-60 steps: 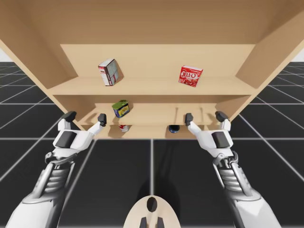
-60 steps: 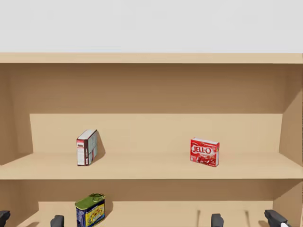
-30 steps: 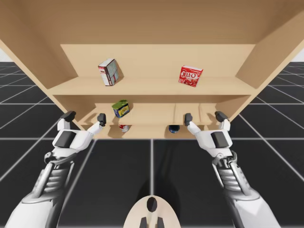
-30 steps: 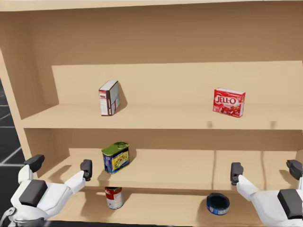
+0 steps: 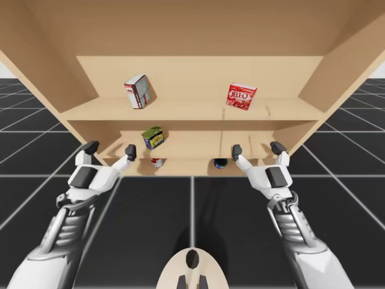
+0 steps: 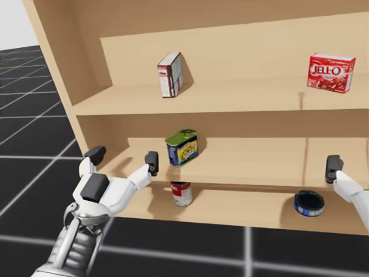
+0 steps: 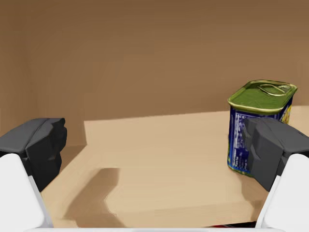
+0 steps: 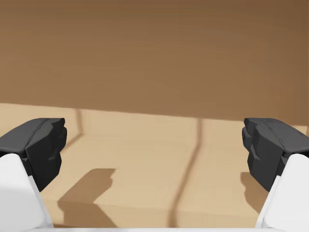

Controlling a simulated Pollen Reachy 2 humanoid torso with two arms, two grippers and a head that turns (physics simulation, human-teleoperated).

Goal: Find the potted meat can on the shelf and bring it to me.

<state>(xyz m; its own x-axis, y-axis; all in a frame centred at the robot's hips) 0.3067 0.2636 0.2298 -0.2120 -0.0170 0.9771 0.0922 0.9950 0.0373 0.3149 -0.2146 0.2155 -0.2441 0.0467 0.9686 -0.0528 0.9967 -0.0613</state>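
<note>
The potted meat can (image 5: 153,138) (image 6: 182,148), a blue can with a green lid, stands upright on the middle shelf (image 6: 248,164). My left gripper (image 5: 110,149) (image 6: 123,157) is open at the shelf's front edge, just left of the can. In the left wrist view the can (image 7: 253,104) stands ahead of my left gripper (image 7: 154,145), partly behind one of its fingers and outside the gap. Further right along the same shelf, my right gripper (image 5: 257,149) (image 8: 154,145) is open with bare shelf ahead of it. One of its fingers (image 6: 332,164) is at the head view's edge.
A white and red box (image 5: 138,91) (image 6: 170,74) and a red box (image 5: 242,96) (image 6: 330,72) stand on the upper shelf. On the bottom shelf are a red and white can (image 5: 156,161) (image 6: 181,193) and a flat blue can (image 5: 220,162) (image 6: 308,203). The shelf's side walls close in both ends.
My head has turned down and to the left. My right gripper has crept slightly left along the middle shelf. The cans and boxes have not moved.
</note>
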